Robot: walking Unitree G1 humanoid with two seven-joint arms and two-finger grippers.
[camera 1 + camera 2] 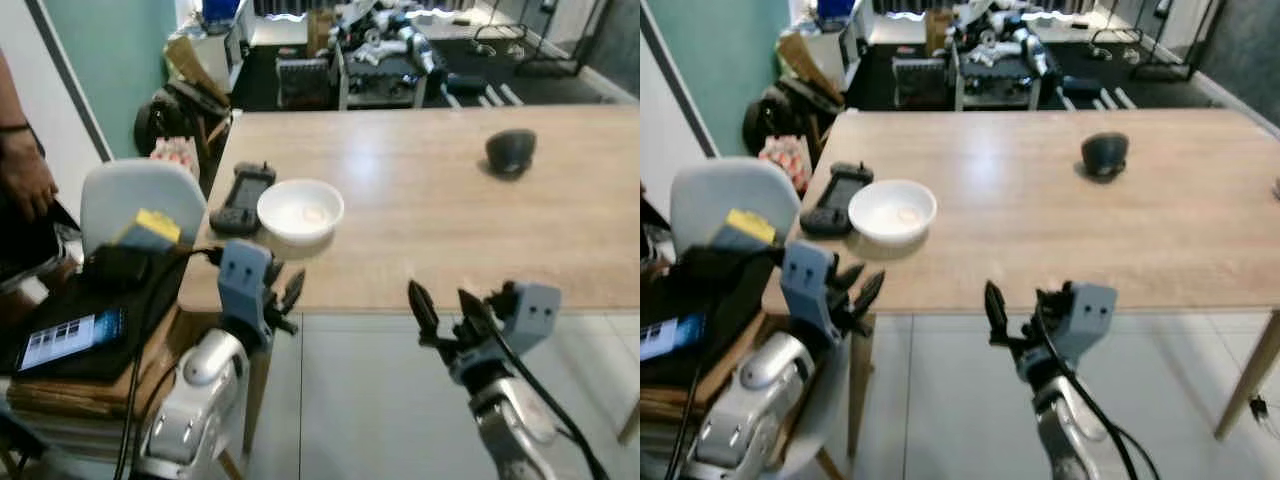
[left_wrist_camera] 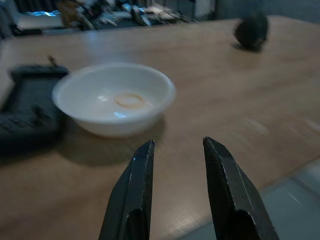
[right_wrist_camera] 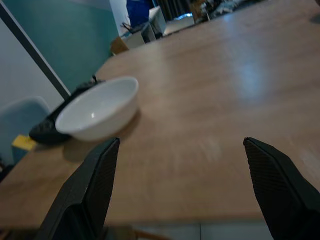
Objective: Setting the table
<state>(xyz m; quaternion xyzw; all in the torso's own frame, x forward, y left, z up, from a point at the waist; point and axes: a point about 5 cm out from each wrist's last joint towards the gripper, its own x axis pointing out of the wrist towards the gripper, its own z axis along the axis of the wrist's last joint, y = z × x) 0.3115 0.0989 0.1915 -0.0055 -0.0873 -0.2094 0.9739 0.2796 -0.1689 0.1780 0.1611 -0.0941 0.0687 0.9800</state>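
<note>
A white bowl [image 1: 300, 210] stands on the wooden table [image 1: 440, 220] near its front left corner; the same bowl [image 2: 114, 103] lies just beyond my left fingers in the left wrist view. My left gripper [image 1: 288, 293] hovers at the table's front edge, below and just in front of the bowl, open with nothing held. My right gripper [image 1: 445, 303] hangs in front of the table's front edge, further right, open wide and empty. The bowl [image 3: 98, 108] also sits off to one side in the right wrist view.
A black handheld controller [image 1: 240, 198] lies beside the bowl on its left. A dark round object [image 1: 511, 151] rests far right on the table. A grey chair [image 1: 140, 200] with a phone [image 1: 70, 339] and cables stands left, by a person's hand [image 1: 25, 180]. Tiled floor [image 1: 380, 400] lies below.
</note>
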